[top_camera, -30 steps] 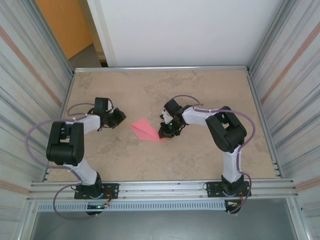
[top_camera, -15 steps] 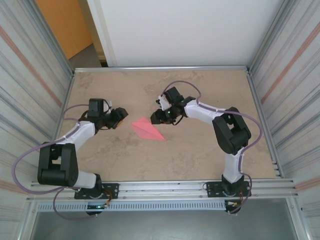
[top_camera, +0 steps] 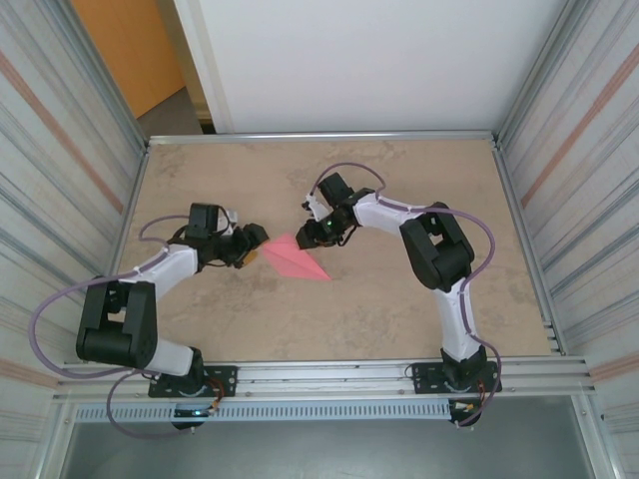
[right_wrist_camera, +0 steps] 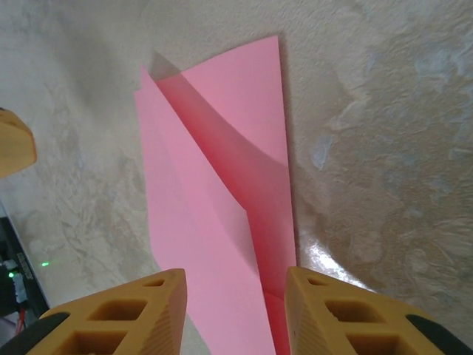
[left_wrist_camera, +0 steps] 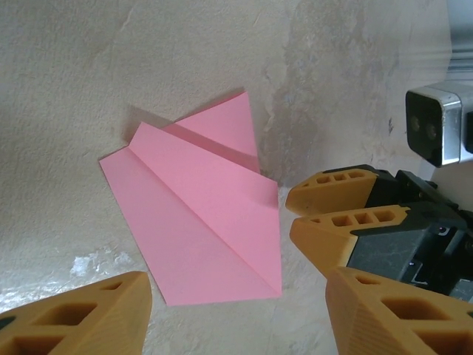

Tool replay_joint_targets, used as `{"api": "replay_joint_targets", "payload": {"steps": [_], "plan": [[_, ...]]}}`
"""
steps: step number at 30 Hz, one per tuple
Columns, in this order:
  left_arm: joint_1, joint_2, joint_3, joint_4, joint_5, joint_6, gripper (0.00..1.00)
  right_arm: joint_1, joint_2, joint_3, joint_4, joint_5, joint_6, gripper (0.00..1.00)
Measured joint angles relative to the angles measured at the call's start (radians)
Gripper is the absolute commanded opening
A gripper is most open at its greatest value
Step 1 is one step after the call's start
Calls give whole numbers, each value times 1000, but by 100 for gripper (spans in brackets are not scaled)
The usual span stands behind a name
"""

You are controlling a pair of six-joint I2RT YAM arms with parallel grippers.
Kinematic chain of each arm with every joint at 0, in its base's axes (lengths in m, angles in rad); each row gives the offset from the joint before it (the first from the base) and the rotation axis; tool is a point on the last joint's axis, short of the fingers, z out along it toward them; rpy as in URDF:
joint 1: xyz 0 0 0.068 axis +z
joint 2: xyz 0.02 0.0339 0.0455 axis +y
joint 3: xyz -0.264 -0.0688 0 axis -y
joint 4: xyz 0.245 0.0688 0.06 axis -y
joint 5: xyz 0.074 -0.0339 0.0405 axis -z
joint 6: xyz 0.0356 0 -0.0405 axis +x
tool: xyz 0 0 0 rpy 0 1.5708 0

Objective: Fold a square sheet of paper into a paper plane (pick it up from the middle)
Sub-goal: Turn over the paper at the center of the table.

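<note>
The square sheet of paper lies on the table as a pink paper plane [top_camera: 295,257], a pointed dart with one fold standing up a little. In the left wrist view the plane [left_wrist_camera: 199,229] lies flat just ahead of my left gripper [left_wrist_camera: 240,325], which is open at the wide end [top_camera: 252,249]. My right gripper [top_camera: 315,232] is at the far right side of the plane. Its fingers [right_wrist_camera: 118,318] straddle the paper [right_wrist_camera: 214,222] with a gap, so it is open [right_wrist_camera: 236,296]. The right gripper's fingers [left_wrist_camera: 340,214] sit beside the plane's edge.
The marbled tabletop [top_camera: 379,309] is bounded by metal rails and corrugated walls [top_camera: 559,200] on both sides. The tip of a left finger [right_wrist_camera: 11,140] shows at the left edge of the right wrist view.
Both grippers have opened. The left one moved right to the plane's wide end. The right one left the plane's pointed tip and moved up to its far side.
</note>
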Motion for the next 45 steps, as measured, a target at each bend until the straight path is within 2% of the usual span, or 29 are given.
{"api": "replay_joint_targets", "payload": {"steps": [12,14,18,21,24,29,36,41,45], "plan": [[-6,13,0,27,0,-13,65,0,61,65,-72,-51,-60,33],[-6,13,0,29,0,-13,65,0,63,66,-82,-58,-66,28],[-6,13,0,33,0,-13,65,0,63,66,-89,-77,-81,9],[-6,13,0,32,8,-13,65,0,63,66,-89,-80,-88,2],[-5,-1,12,7,19,-10,66,0,54,65,-82,-79,-80,0],[-5,-71,64,-10,53,-8,67,-8,-74,0,4,-82,-2,0],[-20,-134,67,139,137,-71,73,-56,-326,-95,223,-113,187,0],[-84,-132,75,233,181,-97,72,-84,-422,-156,364,-132,334,0],[-131,-105,110,319,217,-112,66,-92,-439,-198,459,-157,441,0]]}}
